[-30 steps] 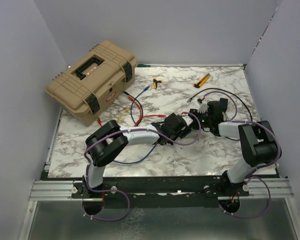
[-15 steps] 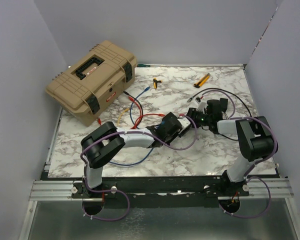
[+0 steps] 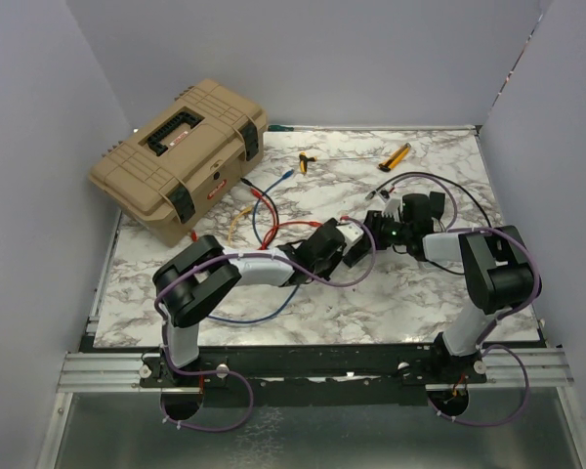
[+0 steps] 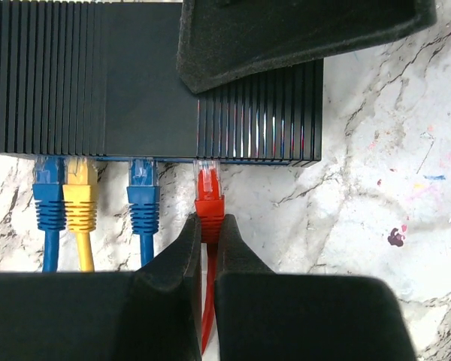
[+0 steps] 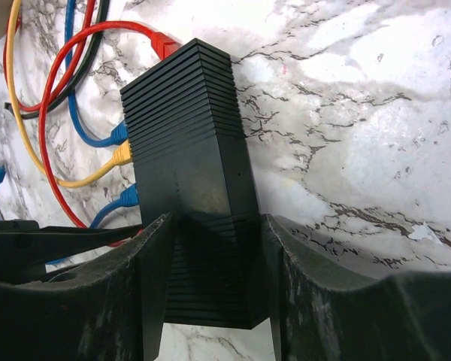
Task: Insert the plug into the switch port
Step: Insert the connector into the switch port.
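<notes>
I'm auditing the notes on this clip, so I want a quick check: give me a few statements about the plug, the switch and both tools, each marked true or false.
1. The left tool is closed on the red plug. True.
2. The switch is white. False: it is a black ribbed box.
3. Two blue plugs and one yellow plug already sit in the switch's ports. True.
4. The right tool hangs free of the switch. False: its fingers clamp the switch from both sides.
5. The toolbox lies open. False: its lid is shut.
</notes>
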